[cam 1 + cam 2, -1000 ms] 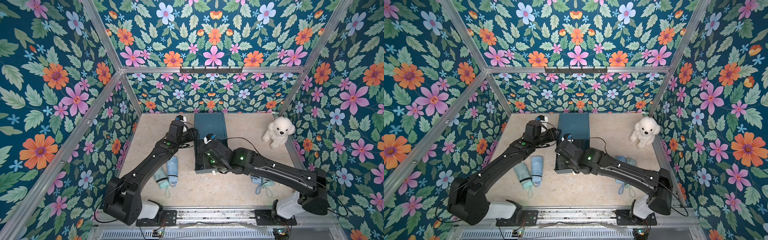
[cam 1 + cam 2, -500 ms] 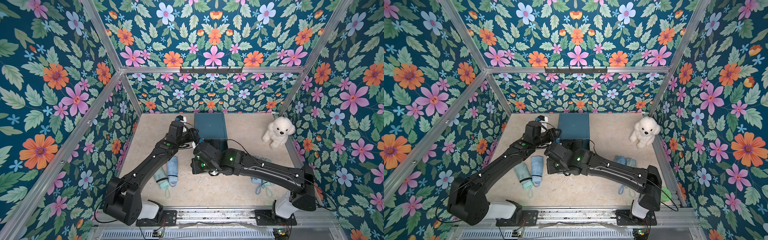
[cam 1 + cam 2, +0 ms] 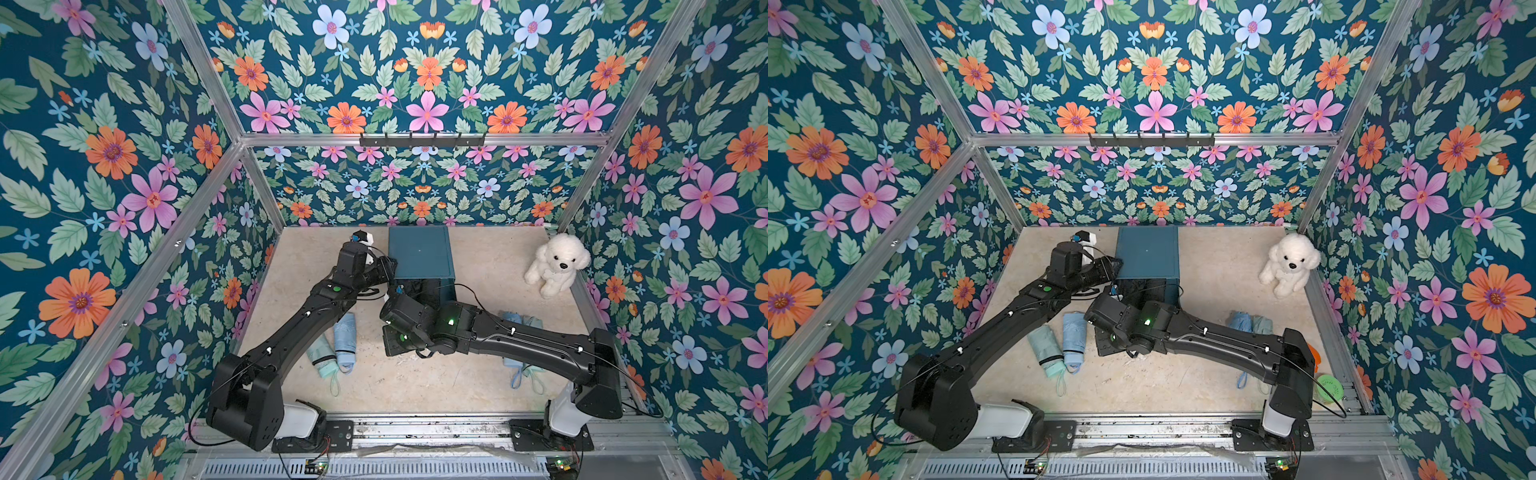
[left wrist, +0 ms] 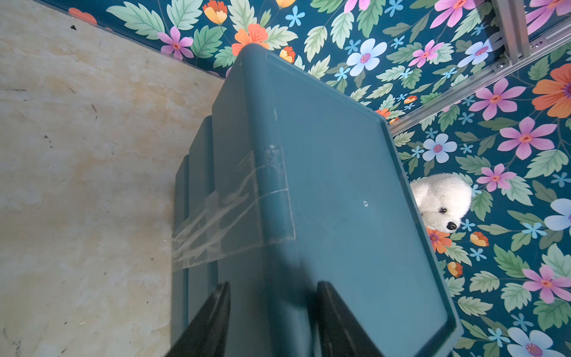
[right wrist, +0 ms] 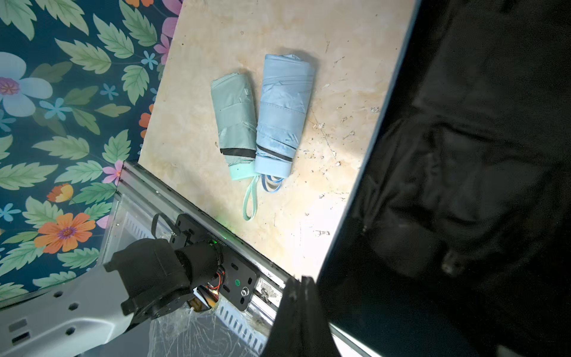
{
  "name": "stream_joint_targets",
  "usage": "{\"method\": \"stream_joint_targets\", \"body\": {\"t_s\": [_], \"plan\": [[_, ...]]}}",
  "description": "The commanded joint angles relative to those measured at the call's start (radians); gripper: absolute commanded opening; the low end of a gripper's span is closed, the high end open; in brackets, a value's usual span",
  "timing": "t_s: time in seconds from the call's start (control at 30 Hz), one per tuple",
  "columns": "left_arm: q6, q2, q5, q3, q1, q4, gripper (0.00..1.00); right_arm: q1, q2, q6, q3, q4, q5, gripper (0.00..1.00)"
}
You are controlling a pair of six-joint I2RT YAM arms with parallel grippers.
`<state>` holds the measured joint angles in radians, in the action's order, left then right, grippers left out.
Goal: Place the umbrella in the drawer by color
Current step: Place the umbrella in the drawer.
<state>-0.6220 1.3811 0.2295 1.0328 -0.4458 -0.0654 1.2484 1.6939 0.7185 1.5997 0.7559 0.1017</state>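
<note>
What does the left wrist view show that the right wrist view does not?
Only the left wrist view: the taped teal cabinet, the white plush dog, and the left gripper, jaws open at the cabinet's edge. Only the right wrist view: the mint umbrella and light blue umbrella side by side, the dark open drawer, the shut right gripper. Both: the beige table and floral wall.

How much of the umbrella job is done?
Done: the drawer sticks out of the teal cabinet, open. In hand: the right fingers pinch its front rim; the left fingers are open at the cabinet's top edge. Left: the mint umbrella, light blue umbrella, blue umbrella and greenish umbrella all lie on the table, unsorted.
</note>
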Motion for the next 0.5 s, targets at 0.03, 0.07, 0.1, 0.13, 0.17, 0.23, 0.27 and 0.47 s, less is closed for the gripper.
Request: {"method": "stream_joint_targets", "body": {"t_s": [0.03, 0.07, 0.1, 0.13, 0.17, 0.23, 0.27, 0.47], "plan": [[0.030, 0.005, -0.028, -0.007, 0.001, -0.123, 0.49, -0.005, -0.028, 0.017, -0.003, 0.030, 0.052, 0.04], [0.031, 0.006, -0.030, -0.007, 0.001, -0.123, 0.49, -0.007, -0.027, 0.019, -0.007, 0.027, 0.054, 0.04], [0.032, 0.006, -0.030, -0.007, 0.001, -0.125, 0.49, -0.011, -0.045, 0.018, -0.014, 0.024, 0.055, 0.05], [0.032, 0.006, -0.030, -0.006, 0.001, -0.125, 0.49, -0.016, -0.065, 0.018, -0.021, 0.021, 0.054, 0.05], [0.032, 0.006, -0.029, -0.006, 0.001, -0.126, 0.49, -0.022, -0.068, 0.020, -0.030, 0.019, 0.053, 0.05], [0.033, 0.006, -0.028, -0.002, 0.001, -0.126, 0.49, -0.035, -0.065, 0.021, -0.047, 0.014, 0.046, 0.05], [0.033, 0.006, -0.027, -0.001, 0.001, -0.127, 0.49, -0.041, -0.064, 0.022, -0.054, 0.012, 0.041, 0.04], [0.034, 0.008, -0.018, 0.014, 0.001, -0.131, 0.52, -0.082, -0.075, 0.022, -0.114, -0.035, 0.013, 0.04]]}}
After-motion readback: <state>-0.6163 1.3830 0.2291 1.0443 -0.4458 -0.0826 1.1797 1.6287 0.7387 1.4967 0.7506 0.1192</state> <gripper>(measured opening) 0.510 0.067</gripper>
